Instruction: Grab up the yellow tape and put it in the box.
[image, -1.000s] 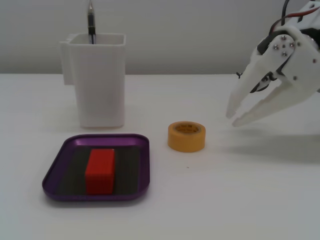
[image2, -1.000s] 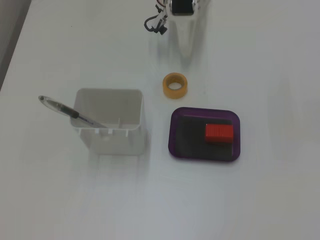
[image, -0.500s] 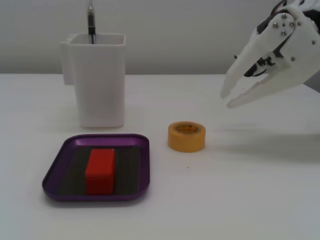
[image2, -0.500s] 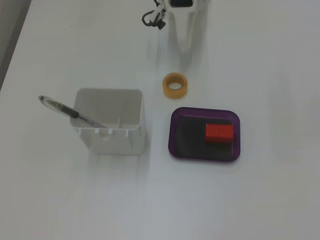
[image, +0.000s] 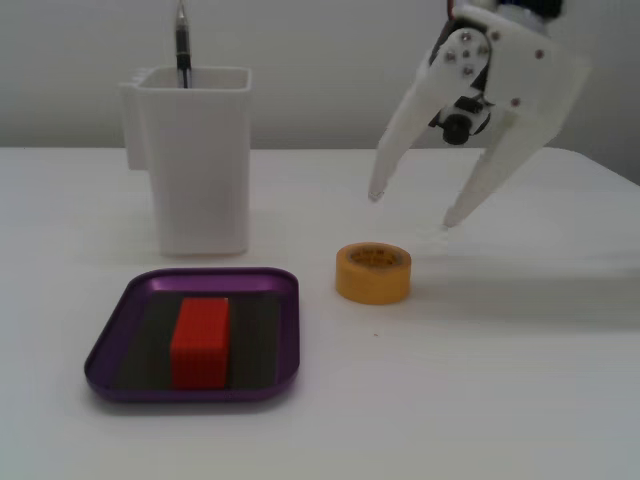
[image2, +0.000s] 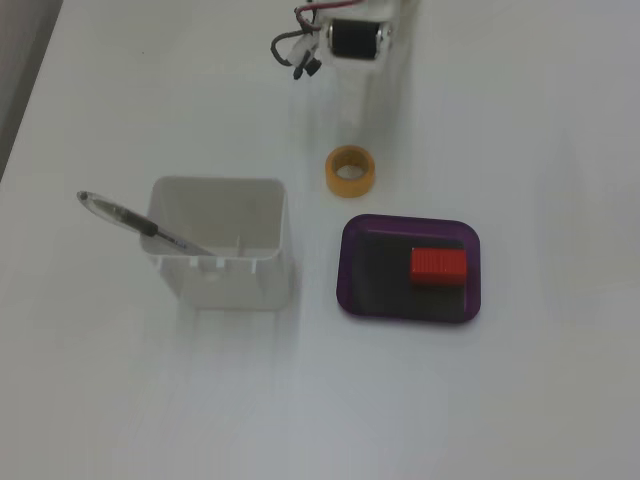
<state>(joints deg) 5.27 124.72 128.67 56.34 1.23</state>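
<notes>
The yellow tape (image: 373, 272) lies flat on the white table, just right of the box in a fixed view; it also shows from above (image2: 350, 171). The box is a shallow purple tray (image: 112, 345) with a red block (image: 200, 342) on its dark floor, and it shows from above too (image2: 346, 272). My white gripper (image: 412, 208) hangs open and empty above the table, a little behind and to the right of the tape, fingertips pointing down and apart from it. From above, only the arm's black motor (image2: 355, 38) is clear; the white fingers blend into the table.
A tall white container (image: 195, 160) with a pen (image: 182, 45) stands behind the tray, left of the tape; from above it (image2: 222, 245) sits left of the tray. The red block (image2: 438, 267) sits in the tray's right half in that view.
</notes>
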